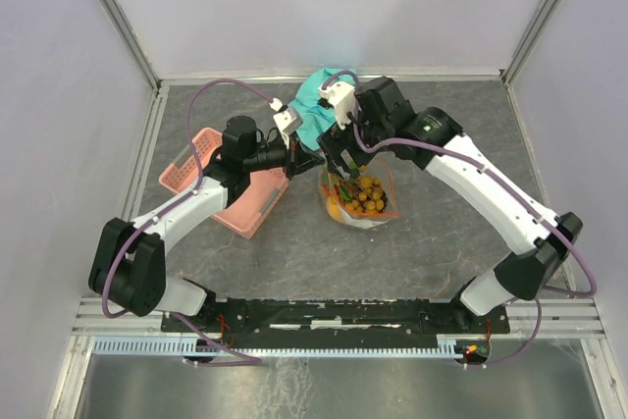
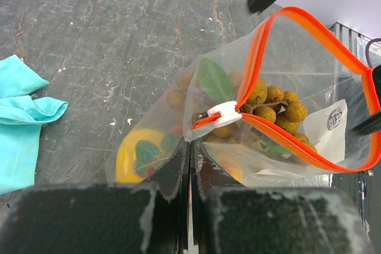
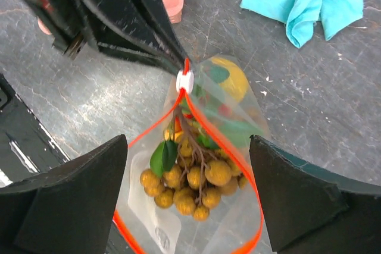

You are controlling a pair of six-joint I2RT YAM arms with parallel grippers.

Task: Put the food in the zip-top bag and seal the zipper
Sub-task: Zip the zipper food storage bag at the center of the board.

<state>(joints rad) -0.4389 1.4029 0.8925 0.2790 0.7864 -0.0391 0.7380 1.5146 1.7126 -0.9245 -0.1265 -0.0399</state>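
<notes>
Directly beneath right gripper (image 3: 187, 140) — zip-top bag (image 2: 280, 52), left gripper (image 2: 190, 147) pinching.

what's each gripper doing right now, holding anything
left gripper: closed, pinching a corner of the bag
right gripper: open over the bag, holding nothing

Robot lab test cell: plain pale panels (image 1: 324, 7) on 3 sides in alu frame posts (image 1: 112, 12). Grey stone-look bench (image 1: 412, 242) — two arms (image 1: 186, 208) bolted to a black rail (image 1: 334, 316) at the near edge, w/ purple cables (image 1: 235, 81) looped along them.
</notes>
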